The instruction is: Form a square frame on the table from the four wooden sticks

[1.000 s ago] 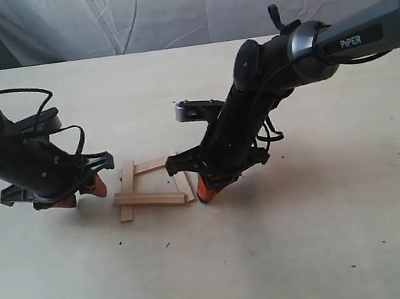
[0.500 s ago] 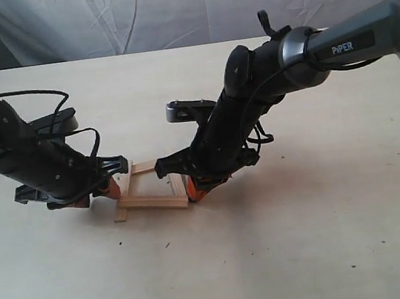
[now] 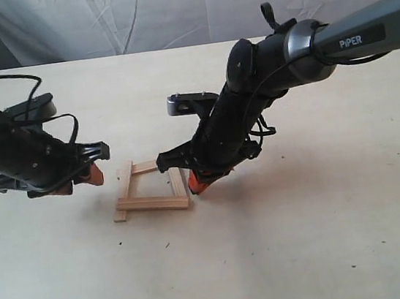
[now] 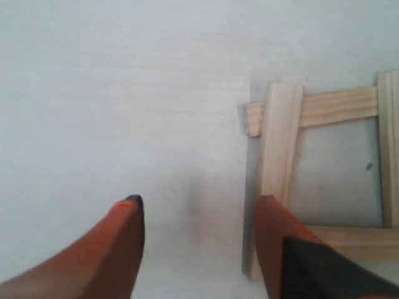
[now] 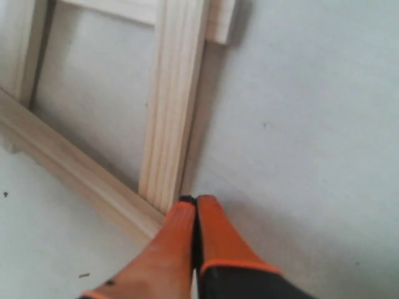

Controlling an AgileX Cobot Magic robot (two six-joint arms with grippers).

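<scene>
The four wooden sticks lie overlapped as a small square frame (image 3: 151,187) on the table (image 3: 309,253). The front stick (image 3: 153,203) rests across the ends of the left stick (image 3: 126,187) and the right stick (image 3: 177,183). My left gripper (image 3: 79,182) hangs open a little to the left of the frame. In the left wrist view this gripper (image 4: 199,199) has one orange finger (image 4: 274,237) over the nearest stick (image 4: 279,143), with nothing between the fingers. My right gripper (image 3: 196,187) is shut and empty. The right gripper (image 5: 196,200) has its tips by the end of the right stick (image 5: 171,112).
A wrinkled white cloth (image 3: 167,10) hangs behind the table's far edge. Tiny dark specks dot the table in front of the frame. Both black arms lean in low over the table on either side of the frame.
My left gripper came in to the frame's left side, then drew back to the left and away. My right gripper slid left against the right stick, and the frame shifted slightly left.
</scene>
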